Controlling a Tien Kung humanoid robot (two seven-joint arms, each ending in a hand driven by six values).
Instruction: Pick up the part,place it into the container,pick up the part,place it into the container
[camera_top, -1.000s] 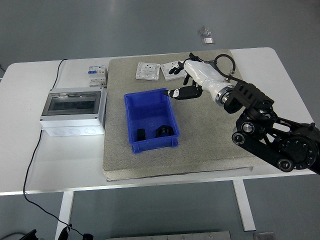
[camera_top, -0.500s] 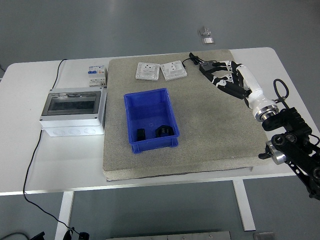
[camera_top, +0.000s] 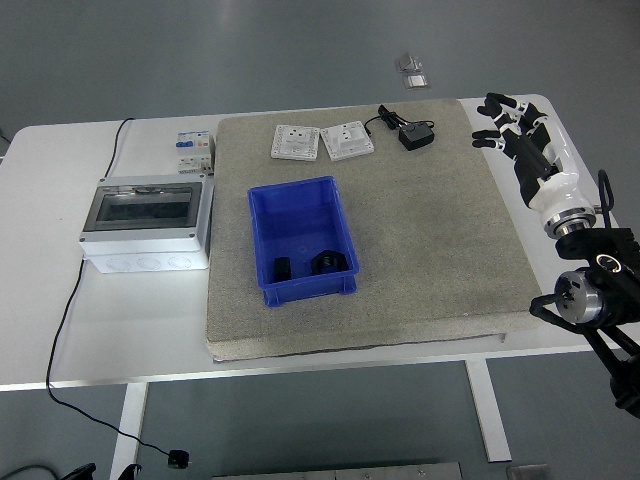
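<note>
A blue container (camera_top: 302, 236) sits on the grey mat (camera_top: 420, 240), left of centre. Two black parts lie in its near end: a small block (camera_top: 283, 268) and a round ribbed piece (camera_top: 331, 263). A black adapter with a short cable (camera_top: 412, 135) lies at the mat's far edge. My right hand (camera_top: 510, 130) hovers over the table's right edge, beside the mat, with fingers spread and nothing in them. It is well to the right of the adapter. Only the black tips of the left hand show, at the bottom edge.
Two white wall sockets (camera_top: 322, 142) lie at the mat's far side. A grey distribution box with a clear lid (camera_top: 148, 222) stands at the left, a circuit breaker (camera_top: 194, 152) behind it. A black cable (camera_top: 68, 300) hangs off the near edge, at the left.
My right hand has pulled back from above the container's far right corner, across the mat's far side, to the table's right edge. The black adapter now lies uncovered on the mat.
</note>
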